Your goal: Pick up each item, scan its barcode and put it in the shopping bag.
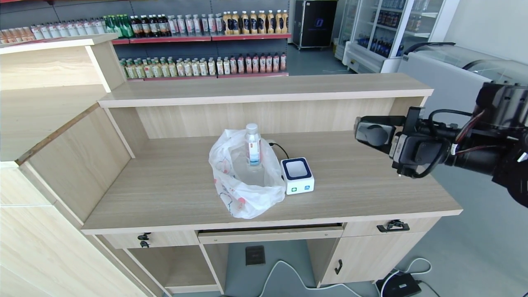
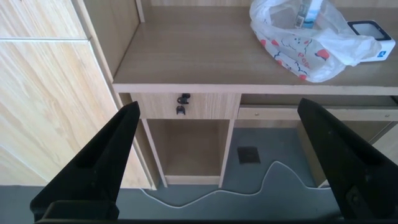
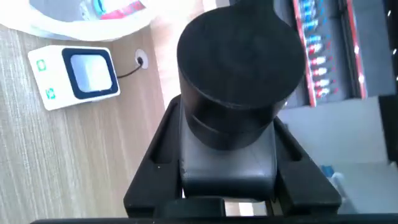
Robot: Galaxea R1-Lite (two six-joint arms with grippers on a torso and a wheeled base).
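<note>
On the wooden counter (image 1: 371,185) the clear water bottle (image 1: 253,144) stands upright inside the open plastic bag (image 1: 243,194), with the white scanner (image 1: 297,175) just beside the bag. The bottle looks light, stiff and smooth, so a squeeze round its middle, below the cap, should hold it; the thin bag is soft and would crumple. The left gripper (image 2: 217,158) hangs low before the counter, jaws wide and empty. The right gripper (image 1: 371,132) sits above the counter's right end; I cannot tell its jaws
</note>
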